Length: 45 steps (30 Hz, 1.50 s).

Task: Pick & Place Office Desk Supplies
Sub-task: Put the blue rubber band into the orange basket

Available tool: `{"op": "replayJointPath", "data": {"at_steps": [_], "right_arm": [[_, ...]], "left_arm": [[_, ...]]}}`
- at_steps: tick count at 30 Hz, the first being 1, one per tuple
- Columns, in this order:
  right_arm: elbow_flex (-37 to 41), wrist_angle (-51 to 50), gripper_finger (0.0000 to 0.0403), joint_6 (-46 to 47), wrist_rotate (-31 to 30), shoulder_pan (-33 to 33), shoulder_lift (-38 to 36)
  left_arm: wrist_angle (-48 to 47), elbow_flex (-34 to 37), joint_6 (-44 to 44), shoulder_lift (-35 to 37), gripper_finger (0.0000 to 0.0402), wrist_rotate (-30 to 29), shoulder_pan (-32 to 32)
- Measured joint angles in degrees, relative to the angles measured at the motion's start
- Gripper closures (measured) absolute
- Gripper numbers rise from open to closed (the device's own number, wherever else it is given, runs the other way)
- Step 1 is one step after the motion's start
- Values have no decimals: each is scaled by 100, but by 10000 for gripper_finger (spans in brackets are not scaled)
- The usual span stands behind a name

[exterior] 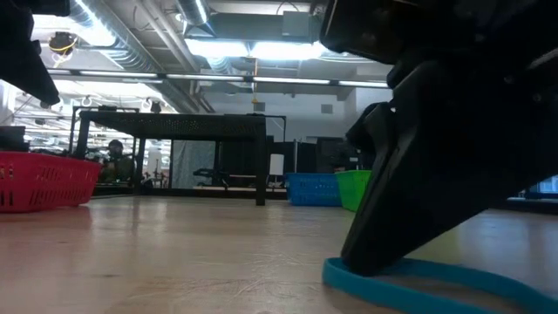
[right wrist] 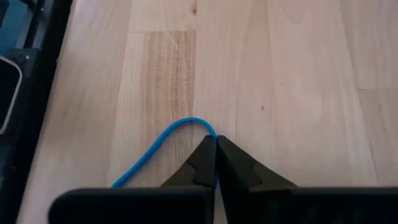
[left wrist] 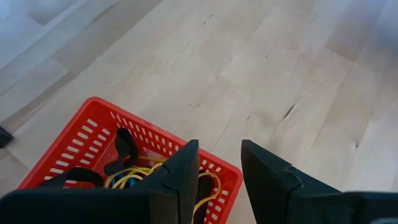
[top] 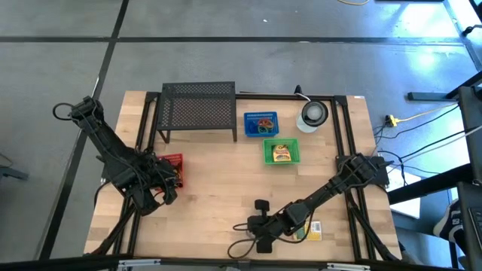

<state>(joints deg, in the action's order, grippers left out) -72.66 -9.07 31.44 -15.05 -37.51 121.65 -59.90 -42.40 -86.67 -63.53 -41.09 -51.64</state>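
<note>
A thin blue oval loop (right wrist: 163,142) lies on the wooden table near its near edge. My right gripper (right wrist: 216,149) is shut on it; the low view shows the dark fingers (exterior: 384,235) reaching down to the loop (exterior: 436,281). In the high view that gripper (top: 254,224) is at the near middle of the table. My left gripper (left wrist: 219,168) hangs open above the near rim of a red basket (left wrist: 93,134) holding black and yellow items, at the table's left (top: 172,164). Nothing is between its fingers. My right gripper pinches the blue loop's strand (right wrist: 210,129) between its two fingertips, right beside the loop's curved end. The fingers slant down from the table's right side. The rest of the loop (exterior: 453,283) lies flat on the table.
A black mesh rack (top: 198,110) stands at the far middle. Beside it are a blue basket (top: 260,124), a green basket (top: 281,153) and a round grey-white disc (top: 312,114). A small yellow-green box (top: 313,230) lies under my right arm. Bare wood spans the middle.
</note>
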Motion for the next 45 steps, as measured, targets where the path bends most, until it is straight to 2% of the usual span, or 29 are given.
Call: {"op": "replayJointPath", "data": {"at_steps": [4, 10, 14, 18, 24, 31, 37, 40, 42, 45], "right_arm": [[25, 19, 399, -260, -268, -44, -117], [51, -52, 399, -232, -758, -50, -523], [39, 4, 400, -90, -1251, -42, -738], [30, 136, 400, 49, -1830, -47, -994], [30, 384, 400, 114, -2825, -42, -1270], [23, 911, 401, -339, -4061, -42, -1440], [21, 1763, 401, -1144, -4148, 27, -1446], [19, 2016, 401, -1501, -4105, 75, -1448], [19, 2111, 401, -1760, -4105, 97, -1448], [17, 2103, 401, -2249, -4036, 111, -1450]], "left_arm": [[18, -1, 47, 0, 287, -70, -2], [249, -1, 228, 0, 287, -684, -1], [949, -1, 1171, 0, 287, -1084, -1], [2005, -3, 2497, -9, 287, -1348, 0], [3663, -8, 4360, -230, 282, -1311, -2], [5307, -10, 6064, -906, 247, -1287, 32], [6759, -10, 6831, -1422, 213, -1321, 365], [7463, -9, 6946, -1681, 205, -1251, 603], [7817, -8, 6948, -1851, 204, -1085, 769], [8171, -9, 6948, -2065, 206, -530, 1010]]}}
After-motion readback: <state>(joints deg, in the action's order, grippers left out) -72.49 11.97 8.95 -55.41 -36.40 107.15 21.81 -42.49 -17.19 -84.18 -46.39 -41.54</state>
